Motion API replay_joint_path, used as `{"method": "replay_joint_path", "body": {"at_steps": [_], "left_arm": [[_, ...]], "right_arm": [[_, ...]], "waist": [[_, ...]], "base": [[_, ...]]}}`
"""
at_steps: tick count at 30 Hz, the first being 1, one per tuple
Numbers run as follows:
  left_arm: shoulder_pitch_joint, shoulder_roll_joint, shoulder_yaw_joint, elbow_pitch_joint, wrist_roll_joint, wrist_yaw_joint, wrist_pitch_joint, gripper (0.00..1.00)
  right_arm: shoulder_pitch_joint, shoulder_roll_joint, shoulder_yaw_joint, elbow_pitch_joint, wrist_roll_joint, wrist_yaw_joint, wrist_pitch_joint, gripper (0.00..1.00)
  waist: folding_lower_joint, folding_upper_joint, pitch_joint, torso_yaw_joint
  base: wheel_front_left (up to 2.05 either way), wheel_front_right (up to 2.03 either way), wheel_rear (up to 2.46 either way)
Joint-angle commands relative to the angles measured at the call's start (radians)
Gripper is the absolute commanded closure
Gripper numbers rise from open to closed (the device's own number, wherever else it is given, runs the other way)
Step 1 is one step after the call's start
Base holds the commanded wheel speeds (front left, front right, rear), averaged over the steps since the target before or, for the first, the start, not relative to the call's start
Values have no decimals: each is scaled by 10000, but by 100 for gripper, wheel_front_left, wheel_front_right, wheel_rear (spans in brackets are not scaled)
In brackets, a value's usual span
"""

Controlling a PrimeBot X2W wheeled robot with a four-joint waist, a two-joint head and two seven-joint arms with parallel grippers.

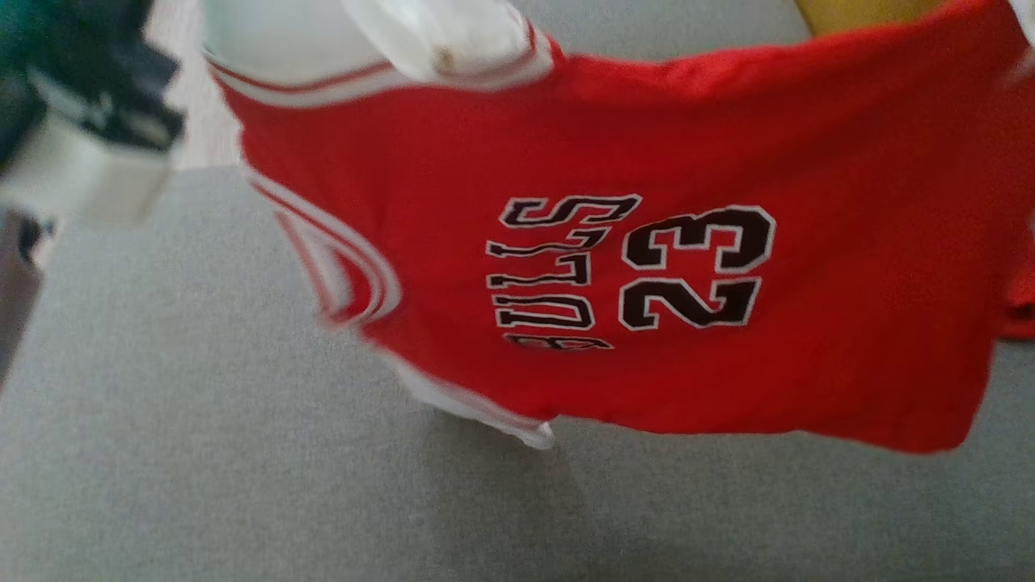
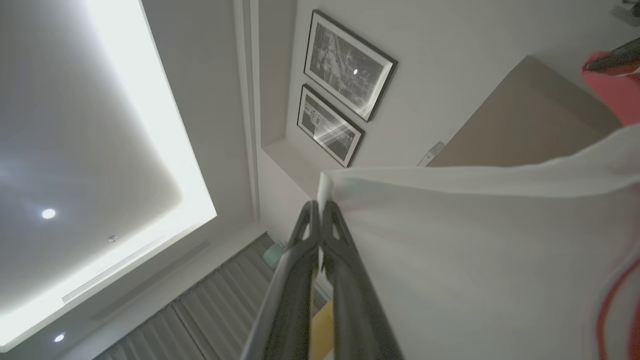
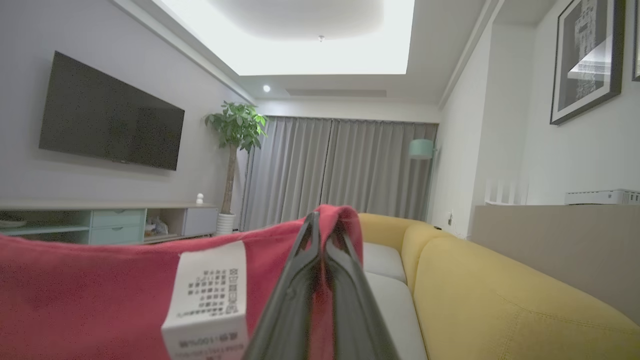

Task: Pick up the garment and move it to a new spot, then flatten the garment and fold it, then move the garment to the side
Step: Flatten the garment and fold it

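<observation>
Head downward, near garment (image 1: pixel 728 145), left wrist ceilingward, right wrist level

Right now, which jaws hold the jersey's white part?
The left jaws: they pinch the jersey's white fabric; the right jaws pinch its red edge by the care label.

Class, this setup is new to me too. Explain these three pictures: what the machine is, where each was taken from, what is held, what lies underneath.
It is a wheeled robot with two arms, each ending in a two-fingered tool. One picture looks down from its head; the other two come from its wrists. A red jersey marked BULLS 23 hangs stretched over a grey fabric surface. The left tool is shut on its white part, the right tool on red cloth beside a care label; a yellow sofa stands behind.
</observation>
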Motion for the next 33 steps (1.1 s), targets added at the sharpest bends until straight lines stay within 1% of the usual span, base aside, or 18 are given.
{"method": "replay_joint_path", "body": {"at_steps": [1,6,8,11,13,15,18,21,23,28,32,33], "left_arm": [[-854,331,290,275,-36,-11,95,100],[-2906,182,-818,2240,-81,-72,122,100],[-3729,90,-1296,2976,-191,-75,15,100],[-4992,-123,-1694,3989,-232,-77,-210,100],[-5716,-350,-1708,4472,-67,-78,-347,100],[-6317,-610,-1626,4674,131,-39,-402,100],[-6863,-818,-1363,4295,370,0,-413,100],[-6664,-777,-1222,3820,443,-17,-416,100],[-6242,-583,-1199,3539,316,-40,-416,100],[-4416,146,-1447,2901,-201,-72,-417,100],[-2327,733,-1715,2286,-548,-76,-418,100],[-2327,733,-1715,2286,-548,-76,-418,100]], "right_arm": [[-510,-172,218,80,-115,67,207,100],[-2778,345,1166,1758,-492,67,742,100],[-3674,641,1458,2526,-608,67,707,100],[-4991,1025,1808,3659,-737,67,386,100],[-5736,1214,1996,4363,-901,67,-78,100],[-6325,1247,2247,4914,-1089,67,-506,100],[-7040,1154,2523,5483,-1329,67,-1074,100],[-7324,1080,2925,5878,-1272,67,-1398,100],[-7297,1069,3214,6067,-1111,67,-1515,100],[-6558,1064,3935,6518,-614,67,-1774,100],[-5395,984,4593,6564,-123,67,-1906,100],[-5395,984,4593,6564,-123,67,-1906,100]], "waist": [[1,-1,219,32],[1,-1,1532,157],[1,-1,2143,216],[1,-1,2922,252],[1,-1,3176,272],[1,-1,3367,315],[1,-1,3694,344],[1,-1,3956,394],[1,-1,4169,397],[1,-1,4413,525],[1,-1,4207,624],[1,-1,4207,624]], "base": [[0,0,0],[0,0,0],[0,0,0],[0,0,0],[0,0,0],[0,0,0],[0,0,0],[0,0,0],[0,0,0],[0,0,0],[0,0,0],[0,0,0]]}}
